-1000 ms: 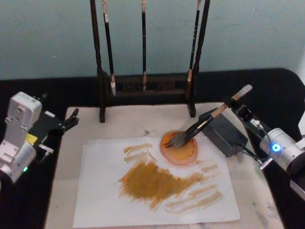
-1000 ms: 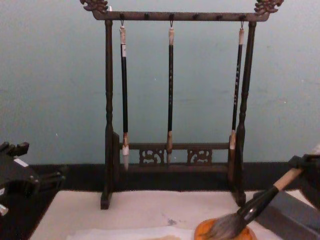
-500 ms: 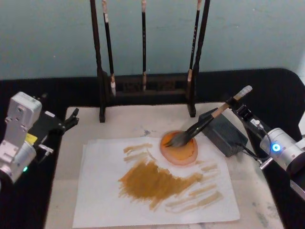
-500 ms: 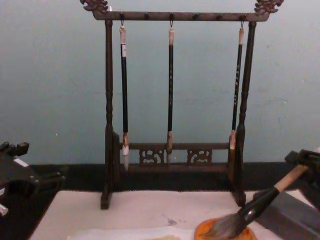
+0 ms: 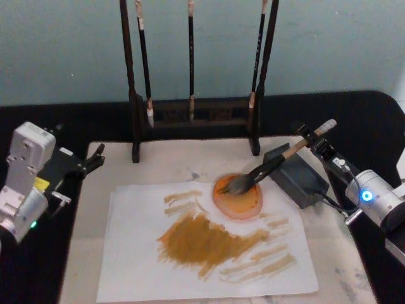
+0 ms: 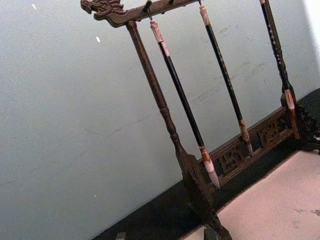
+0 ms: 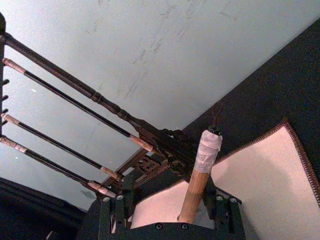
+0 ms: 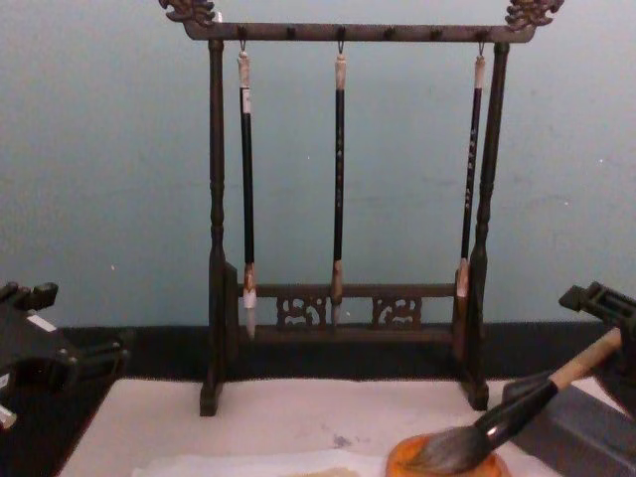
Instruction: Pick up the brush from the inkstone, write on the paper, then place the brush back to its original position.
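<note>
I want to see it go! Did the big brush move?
Yes. The brush slid right, its white end farther from the rack, bristles on the orange dish.

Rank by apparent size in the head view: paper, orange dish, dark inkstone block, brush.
1. paper, by far the largest.
2. brush, longest but thin; right gripper is around its handle.
3. dark inkstone block and orange dish cover similar areas; too close to rank.

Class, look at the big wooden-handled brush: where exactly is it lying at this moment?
In the head view, the brush lies right of centre, its bristles in the orange dish and its handle slanting across the dark inkstone toward the right gripper.
</note>
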